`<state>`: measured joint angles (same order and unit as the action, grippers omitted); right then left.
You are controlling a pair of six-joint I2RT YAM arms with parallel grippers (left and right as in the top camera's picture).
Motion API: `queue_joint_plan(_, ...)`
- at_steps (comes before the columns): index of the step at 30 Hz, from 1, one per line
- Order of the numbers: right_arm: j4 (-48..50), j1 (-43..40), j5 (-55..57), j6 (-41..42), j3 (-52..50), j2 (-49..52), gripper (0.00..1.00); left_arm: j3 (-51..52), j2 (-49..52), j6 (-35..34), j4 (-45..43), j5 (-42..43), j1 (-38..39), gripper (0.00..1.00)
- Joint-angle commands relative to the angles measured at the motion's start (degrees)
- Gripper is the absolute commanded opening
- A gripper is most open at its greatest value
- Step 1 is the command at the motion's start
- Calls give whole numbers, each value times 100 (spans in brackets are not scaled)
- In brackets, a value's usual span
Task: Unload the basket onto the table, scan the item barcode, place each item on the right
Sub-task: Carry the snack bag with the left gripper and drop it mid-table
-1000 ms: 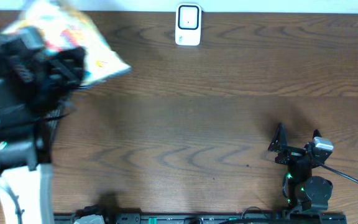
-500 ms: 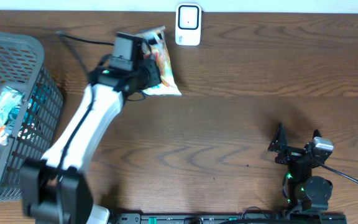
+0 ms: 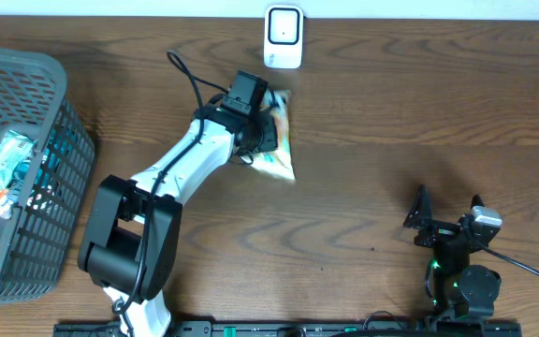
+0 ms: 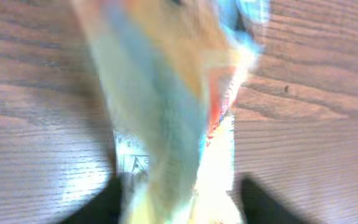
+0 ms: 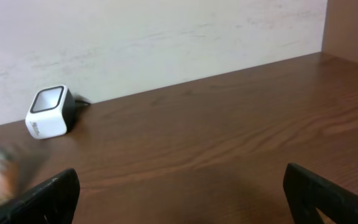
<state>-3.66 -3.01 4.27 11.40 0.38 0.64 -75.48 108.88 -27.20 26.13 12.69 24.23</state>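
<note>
The item is a colourful snack packet, just below and left of the white barcode scanner at the table's far edge. My left gripper is right over the packet's upper end. In the left wrist view the packet is a blur running between the two dark fingers; the jaws stand apart, with a sliver of wood showing beside the right one. My right gripper rests open and empty at the near right. Its wrist view shows its gripper facing bare table, the scanner off to the left.
A grey mesh basket stands at the left edge with several packets inside. A black cable loops above the left arm. A pale wall runs behind the scanner.
The left arm has swung from over the basket to the right, carrying the packet to just below the scanner. Its jaws have parted. The right arm has not moved.
</note>
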Motion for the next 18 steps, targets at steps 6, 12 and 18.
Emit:
queue_joint_plan(6,-20,26,-11,57,-7,-26,99,-258,-973,-50,92,376,-101,98)
queue_joint_plan(12,-20,26,-11,57,-7,-26,99,-516,-2297,-44,197,267,-262,98)
queue_joint_plan(18,-20,26,-11,57,-7,-26,100,-529,-3648,17,708,-472,-914,98)
